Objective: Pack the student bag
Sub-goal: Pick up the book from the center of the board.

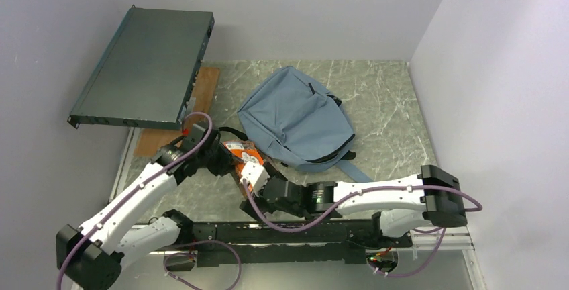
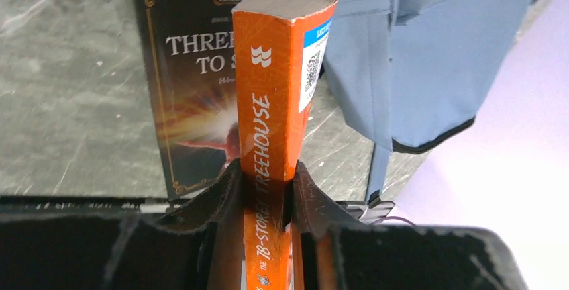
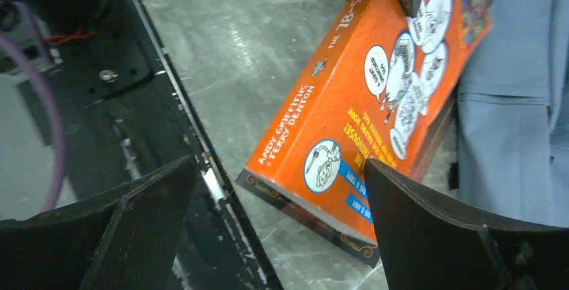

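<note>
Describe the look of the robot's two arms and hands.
The left arm and right arm are white shells with black joints; a lilac cable loops along each. The right hand and left hand each end in two black, wedge-shaped fingers.

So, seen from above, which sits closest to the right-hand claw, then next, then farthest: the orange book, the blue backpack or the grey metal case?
From the right gripper:
1. orange book, right in front of it.
2. backpack, just beyond, mid-table.
3. grey metal case, far back left.
</note>
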Available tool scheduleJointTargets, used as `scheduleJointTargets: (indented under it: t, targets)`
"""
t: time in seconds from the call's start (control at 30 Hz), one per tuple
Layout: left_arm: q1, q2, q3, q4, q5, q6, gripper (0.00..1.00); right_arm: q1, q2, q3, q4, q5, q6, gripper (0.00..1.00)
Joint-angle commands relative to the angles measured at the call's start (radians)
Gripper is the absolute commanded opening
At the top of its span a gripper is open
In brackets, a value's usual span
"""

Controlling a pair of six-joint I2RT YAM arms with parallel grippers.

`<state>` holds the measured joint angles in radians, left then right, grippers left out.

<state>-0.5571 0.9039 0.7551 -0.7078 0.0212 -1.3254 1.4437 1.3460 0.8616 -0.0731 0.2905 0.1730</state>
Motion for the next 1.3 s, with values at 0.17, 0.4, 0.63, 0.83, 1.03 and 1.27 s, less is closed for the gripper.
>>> scheduleJointTargets:
  t: [0.17,0.4,0.63,0.83,1.03,1.27]
  targets:
    - [0.043,0.044,0.097,-0.124,0.182,-0.123,0.00,0.114,0.158,0.094,0.002,0.588,-0.077,0.82]
    - [0.070,0.004,0.052,-0.043,0.269,-0.132,0.00,0.122,0.117,0.010,0.162,0.668,-0.094,0.48]
    - [0.082,-0.040,0.032,0.041,0.312,-0.109,0.37,0.104,0.066,-0.051,0.248,0.715,-0.096,0.00]
    - [0.091,-0.076,0.066,0.220,0.350,0.114,1.00,0.041,-0.118,-0.040,0.112,0.709,-0.062,0.00]
    - [0.091,-0.127,0.026,0.591,0.484,0.305,0.86,-0.170,-0.413,0.014,-0.159,0.670,0.056,0.00]
    - [-0.118,0.095,0.317,0.437,0.437,0.800,0.87,-0.497,-0.497,0.140,-0.464,0.650,0.099,0.00]
